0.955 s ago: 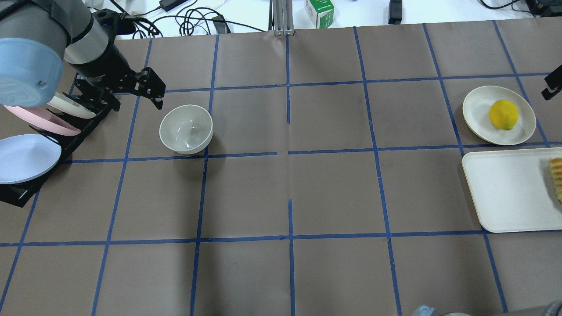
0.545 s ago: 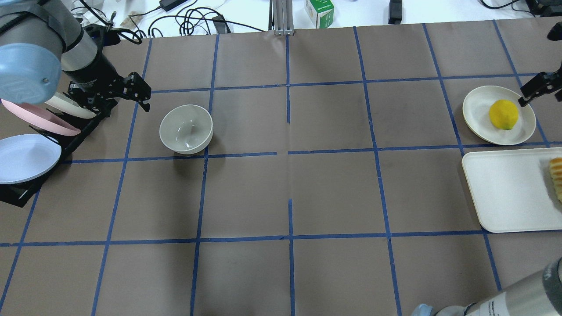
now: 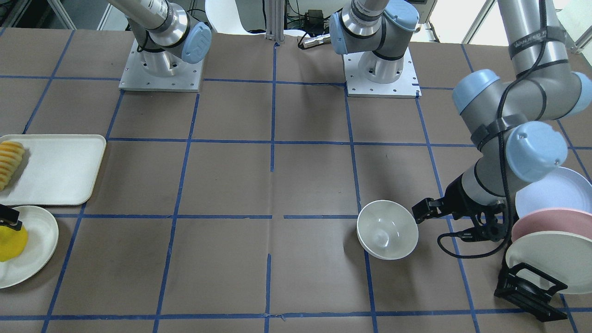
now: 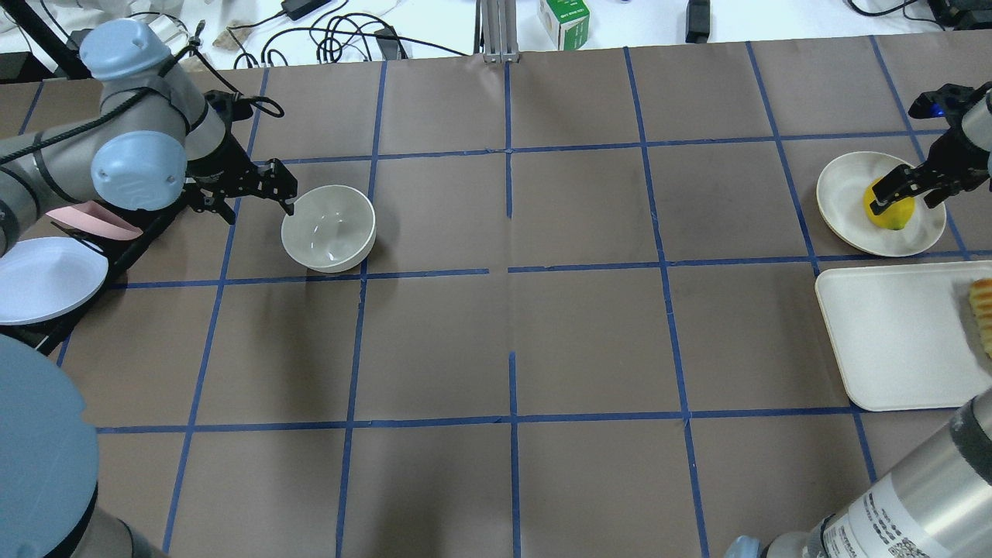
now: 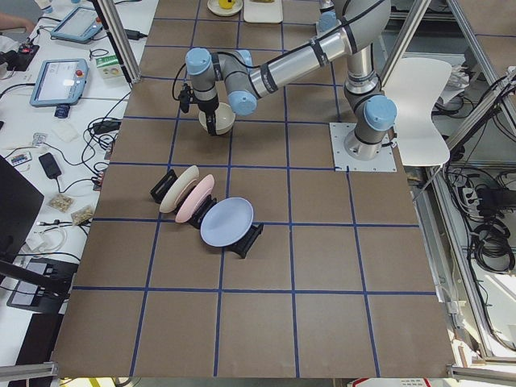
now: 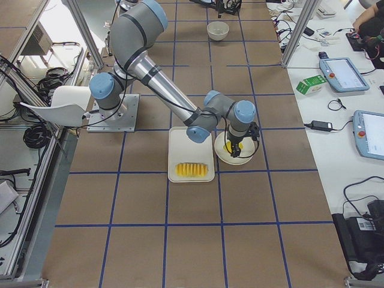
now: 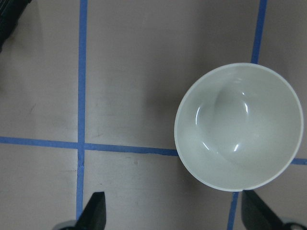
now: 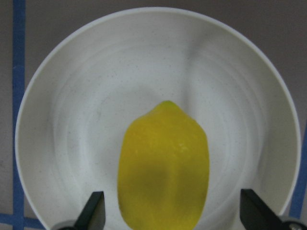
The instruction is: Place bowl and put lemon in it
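Note:
The off-white bowl (image 4: 328, 229) stands upright on the brown table, left of centre; it also shows in the front view (image 3: 387, 229) and the left wrist view (image 7: 239, 127). My left gripper (image 4: 260, 211) is open and empty just left of the bowl, one finger near its rim. The yellow lemon (image 4: 891, 211) lies on a shallow cream plate (image 4: 841, 186) at the far right. My right gripper (image 4: 903, 200) is open over the lemon, a finger on each side of it, as the right wrist view shows (image 8: 163, 165). I see no contact with the lemon.
A white tray (image 4: 891, 341) with sliced ridged yellow food (image 4: 983, 310) lies beside the plate. A black rack with upright plates (image 4: 46, 275) stands at the far left, close behind my left arm. A green box (image 4: 564, 19) and cables lie beyond the table's far edge.
My left gripper has swung back to the right, up to the bowl's left rim. My right gripper has come in from the right edge and now straddles the lemon.

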Controlling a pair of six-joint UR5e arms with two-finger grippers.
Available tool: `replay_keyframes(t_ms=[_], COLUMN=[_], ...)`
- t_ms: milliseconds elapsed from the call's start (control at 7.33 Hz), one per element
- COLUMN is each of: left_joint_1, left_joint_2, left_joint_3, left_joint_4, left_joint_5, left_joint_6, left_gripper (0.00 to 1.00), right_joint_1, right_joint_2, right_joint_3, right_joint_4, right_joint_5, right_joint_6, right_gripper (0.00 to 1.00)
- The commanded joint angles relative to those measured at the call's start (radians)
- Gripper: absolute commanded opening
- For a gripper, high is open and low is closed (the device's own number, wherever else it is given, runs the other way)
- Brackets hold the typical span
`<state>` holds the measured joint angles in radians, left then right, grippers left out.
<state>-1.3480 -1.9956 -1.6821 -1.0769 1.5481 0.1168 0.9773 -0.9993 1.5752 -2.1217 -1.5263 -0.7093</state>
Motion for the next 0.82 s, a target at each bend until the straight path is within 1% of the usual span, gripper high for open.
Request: replay_keyframes(t_ms=[0, 136, 273, 409, 545, 682], left_joint_1=[-0.008, -0.008, -0.008, -0.008, -0.008, -0.008], left_joint_2=[-0.037, -0.046, -0.055, -0.058, -0.058, -0.057], left_joint_3=[-0.025, -0.027, -0.025, -0.025, -0.025, -0.025], left_joint_4=[0.052, 0.052, 0.052, 0.052, 0.052, 0.052], left_joint_5=[-0.003, -0.015, -0.040, -0.054, -0.054, -0.052], left_joint_6=[0.004, 0.004, -0.002, -0.002, 0.000, -0.002], left_gripper=[1.00, 0.66, 0.32, 0.00, 0.00, 0.00], right_joint_1=[0.001, 0.001, 0.001, 0.003, 0.006, 0.008], right_joint_2=[0.019, 0.019, 0.018, 0.016, 0.010, 0.001], right_joint_3=[-0.001, -0.003, -0.004, -0.006, -0.007, -0.009], right_joint_4=[-0.015, -0.015, -0.015, -0.014, -0.012, -0.003], right_joint_5=[0.008, 0.008, 0.008, 0.017, 0.028, 0.028], right_joint_6=[0.001, 0.001, 0.001, 0.001, 0.004, 0.008], right_gripper=[0.95, 0.63, 0.41, 0.26, 0.21, 0.21])
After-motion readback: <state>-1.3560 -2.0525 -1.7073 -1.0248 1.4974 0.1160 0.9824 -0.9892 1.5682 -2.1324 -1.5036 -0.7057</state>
